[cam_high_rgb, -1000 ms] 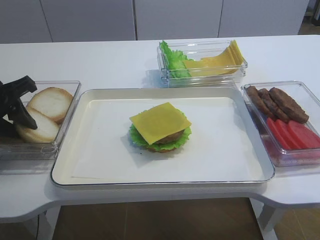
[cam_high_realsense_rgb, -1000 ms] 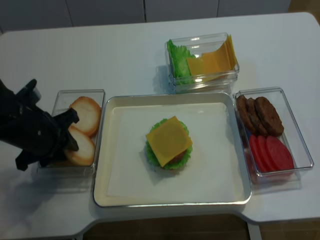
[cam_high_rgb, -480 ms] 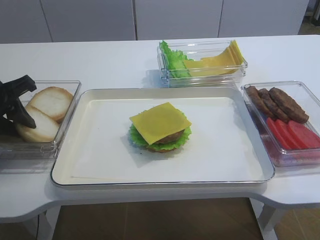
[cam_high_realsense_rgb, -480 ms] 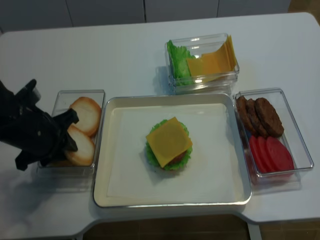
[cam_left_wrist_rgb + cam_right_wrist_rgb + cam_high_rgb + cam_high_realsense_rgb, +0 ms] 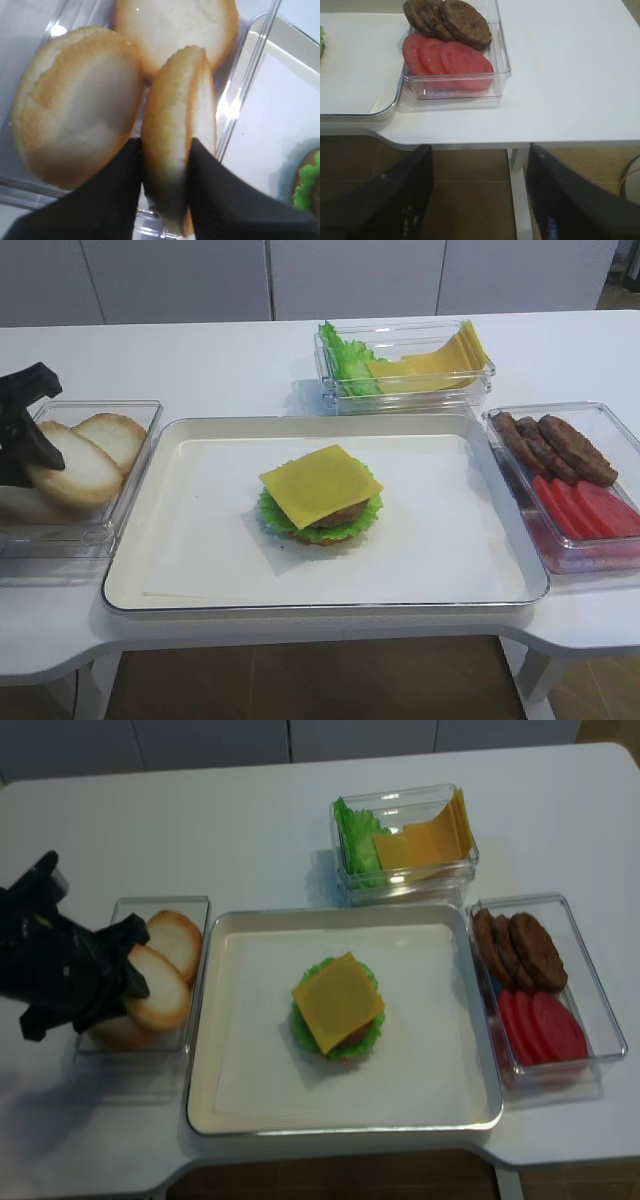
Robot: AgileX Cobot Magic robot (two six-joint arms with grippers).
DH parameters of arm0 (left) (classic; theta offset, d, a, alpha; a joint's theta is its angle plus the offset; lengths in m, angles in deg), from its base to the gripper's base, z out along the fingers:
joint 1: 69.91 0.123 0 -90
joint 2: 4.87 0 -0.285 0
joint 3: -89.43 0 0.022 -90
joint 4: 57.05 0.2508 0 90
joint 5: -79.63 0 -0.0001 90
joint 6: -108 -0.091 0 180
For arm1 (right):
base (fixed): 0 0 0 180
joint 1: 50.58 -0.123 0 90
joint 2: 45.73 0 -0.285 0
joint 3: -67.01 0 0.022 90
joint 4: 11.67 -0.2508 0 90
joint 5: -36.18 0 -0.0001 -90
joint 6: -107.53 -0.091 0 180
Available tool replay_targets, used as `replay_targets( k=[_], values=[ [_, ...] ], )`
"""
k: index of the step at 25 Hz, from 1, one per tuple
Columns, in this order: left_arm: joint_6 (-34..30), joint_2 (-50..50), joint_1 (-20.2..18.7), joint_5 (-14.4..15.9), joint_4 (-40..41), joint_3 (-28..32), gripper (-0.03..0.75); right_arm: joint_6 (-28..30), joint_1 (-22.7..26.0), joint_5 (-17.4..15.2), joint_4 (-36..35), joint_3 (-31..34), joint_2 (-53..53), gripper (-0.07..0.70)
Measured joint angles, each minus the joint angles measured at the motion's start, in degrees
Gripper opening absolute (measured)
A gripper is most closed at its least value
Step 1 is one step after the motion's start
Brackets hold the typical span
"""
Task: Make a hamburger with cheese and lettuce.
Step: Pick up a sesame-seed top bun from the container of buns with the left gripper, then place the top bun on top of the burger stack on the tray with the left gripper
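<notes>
Over the left-hand bin (image 5: 120, 502): left gripper (image 5: 162, 165) clamped edgewise on one bun half (image 5: 177, 130), likely as the top. Hamburger (image 5: 321, 498), cheese (image 5: 320, 483) uppermost over lettuce (image 5: 272, 511), mid-tray (image 5: 200, 580). Right gripper (image 5: 477, 200) spread wide, empty.

We see a white table (image 5: 200, 360) w/ a metal tray (image 5: 135, 540) in the middle, lined w/ white paper (image 5: 450, 540). At left stands a clear box (image 5: 125, 915) w/ pale bun halves (image 5: 178, 942) — one half is lifted and tilted. At the back, another clear box (image 5: 480, 380) holds loose green leaves (image 5: 340, 355) beside a fanned stack of yellow slices (image 5: 440, 352). At right, a third clear box (image 5: 600, 412) keeps brown patties (image 5: 555, 445) at the far end and red tomato slices (image 5: 585, 508) at the near end — they overlap.
</notes>
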Motion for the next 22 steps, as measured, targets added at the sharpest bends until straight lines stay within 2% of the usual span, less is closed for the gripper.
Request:
replay_targets(
  k=[4,7,13,18,22],
  values=[
    [-1.4,-2.1,0.0,0.2,0.1,0.0,0.197,0.0,0.0,0.0,0.0,0.0,0.0,0.451],
    [-5.0,-4.1,0.0,1.2,0.2,-0.1,0.197,0.0,0.0,0.0,0.0,0.0,0.0,0.451],
    [-7.9,-7.6,0.0,4.2,2.7,-2.5,0.197,0.0,0.0,0.0,0.0,0.0,0.0,0.451],
    [-10.0,-8.8,-0.1,8.0,3.4,-7.1,0.197,0.0,0.0,0.0,0.0,0.0,0.0,0.451],
    [-10.8,-9.0,-3.8,10.9,7.3,-11.1,0.197,0.0,0.0,0.0,0.0,0.0,0.0,0.451]
  ],
)
